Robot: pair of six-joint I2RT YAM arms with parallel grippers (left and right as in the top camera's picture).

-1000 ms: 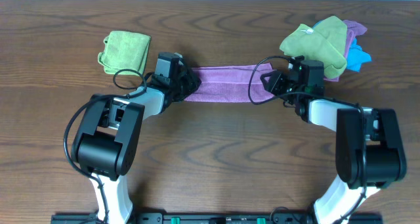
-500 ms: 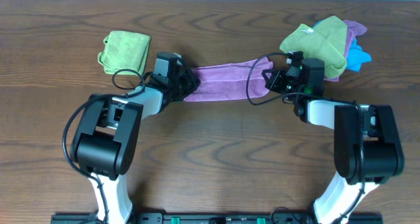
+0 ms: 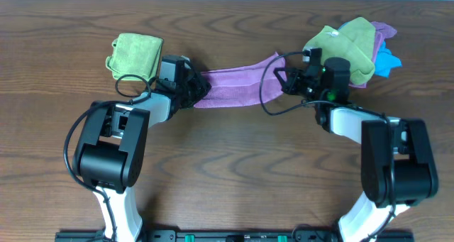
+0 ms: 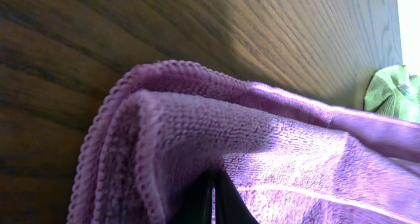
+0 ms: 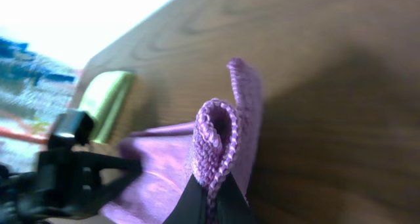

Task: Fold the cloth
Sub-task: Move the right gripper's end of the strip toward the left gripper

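Note:
The lilac-purple cloth (image 3: 237,86) is stretched as a folded band between my two grippers at the back of the table. My left gripper (image 3: 198,89) is shut on its left end; in the left wrist view the doubled edge (image 4: 170,125) drapes over the closed fingertips (image 4: 213,201). My right gripper (image 3: 284,77) is shut on its right end, held a little above the table; the right wrist view shows the looped hem (image 5: 215,145) pinched between the fingers (image 5: 210,201). A white tag is visible on the green cloth at the back right.
A folded lime-green cloth (image 3: 135,54) lies at the back left beside my left wrist. A bunch of green, blue and purple cloths (image 3: 355,47) lies at the back right, just behind my right wrist. It shows in the left wrist view (image 4: 394,92).
My right gripper has moved toward the back of the table with its cloth end. The right end has risen, so the cloth band now slants up to the right.

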